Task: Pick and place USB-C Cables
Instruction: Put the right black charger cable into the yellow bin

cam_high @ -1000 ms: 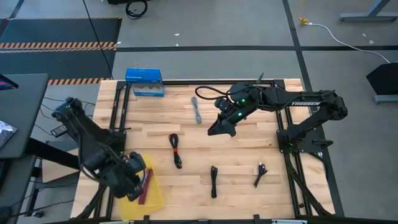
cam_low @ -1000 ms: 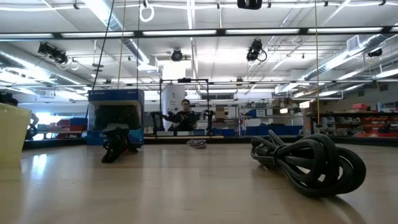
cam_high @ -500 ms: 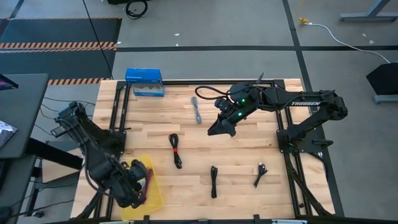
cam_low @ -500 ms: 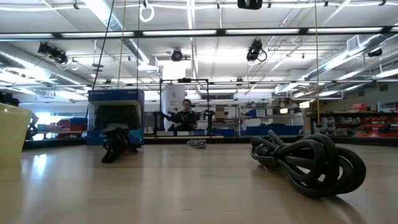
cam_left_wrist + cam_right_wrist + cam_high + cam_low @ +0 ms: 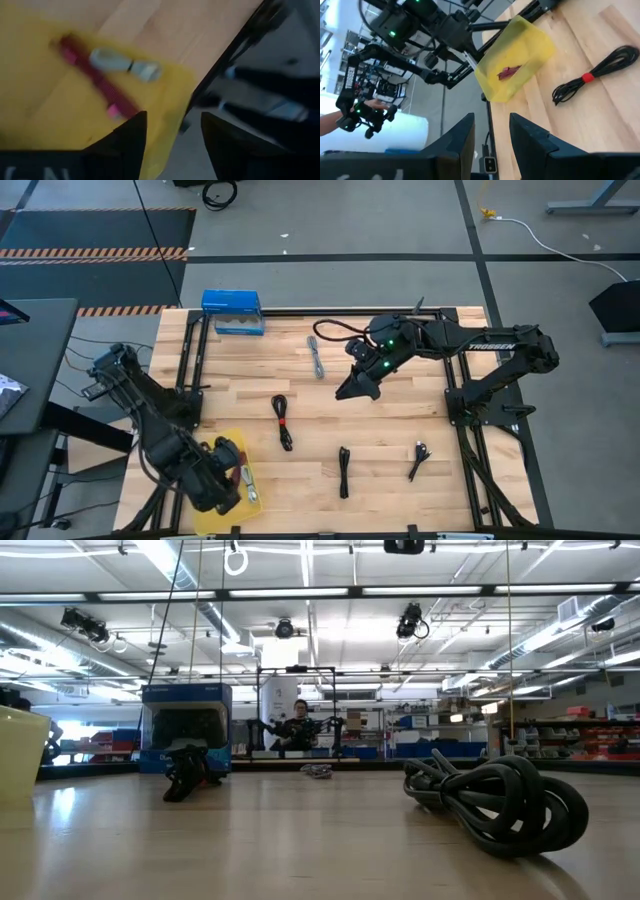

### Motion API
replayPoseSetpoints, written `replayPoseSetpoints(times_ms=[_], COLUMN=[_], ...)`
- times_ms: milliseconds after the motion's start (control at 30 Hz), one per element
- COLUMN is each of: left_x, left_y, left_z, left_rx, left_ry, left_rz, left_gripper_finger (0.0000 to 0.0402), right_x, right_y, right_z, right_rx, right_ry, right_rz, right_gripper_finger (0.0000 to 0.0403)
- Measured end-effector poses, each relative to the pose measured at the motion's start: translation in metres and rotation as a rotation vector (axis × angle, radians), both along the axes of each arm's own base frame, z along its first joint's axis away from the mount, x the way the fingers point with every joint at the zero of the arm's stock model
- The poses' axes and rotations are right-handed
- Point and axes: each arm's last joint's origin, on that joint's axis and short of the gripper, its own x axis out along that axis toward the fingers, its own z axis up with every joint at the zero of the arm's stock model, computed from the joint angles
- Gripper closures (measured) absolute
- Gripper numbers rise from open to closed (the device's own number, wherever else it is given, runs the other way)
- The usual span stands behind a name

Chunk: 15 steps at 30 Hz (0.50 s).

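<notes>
Two cables lie in the yellow bin [image 5: 226, 515] at the lower left of the high view: a magenta cable [image 5: 95, 82] and a grey cable [image 5: 125, 64], both blurred in the left wrist view. The left hand [image 5: 222, 480] hangs over the bin, fingers [image 5: 127, 137] apart, holding nothing; the arm covers part of the bin. Four cables remain on the worktop [image 5: 400, 430]: a grey one [image 5: 316, 356], a red-tied black one [image 5: 282, 421], and two black ones [image 5: 343, 471] [image 5: 418, 460]. The right hand [image 5: 352, 388] hovers mid-worktop, fingers parted, empty.
</notes>
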Motion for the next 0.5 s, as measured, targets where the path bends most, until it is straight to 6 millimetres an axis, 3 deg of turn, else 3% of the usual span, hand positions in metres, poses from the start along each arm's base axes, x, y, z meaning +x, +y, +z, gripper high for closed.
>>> replayPoseSetpoints(times_ms=[267, 500], left_x=[0.043, 0.083], left_y=[0.025, 0.054], left_z=[0.020, 0.037], left_rx=[0.008, 0.023], left_ry=[-0.344, -0.590], left_rz=[0.174, 0.176], left_gripper_finger=[0.0212, 0.0216], right_x=[-0.018, -0.034], right_y=[0.008, 0.017], right_z=[-0.025, -0.042], right_rx=[-0.109, -0.143], right_ry=[0.312, 0.574], right_rz=[-0.063, -0.142], right_gripper_finger=[0.0275, 0.0275])
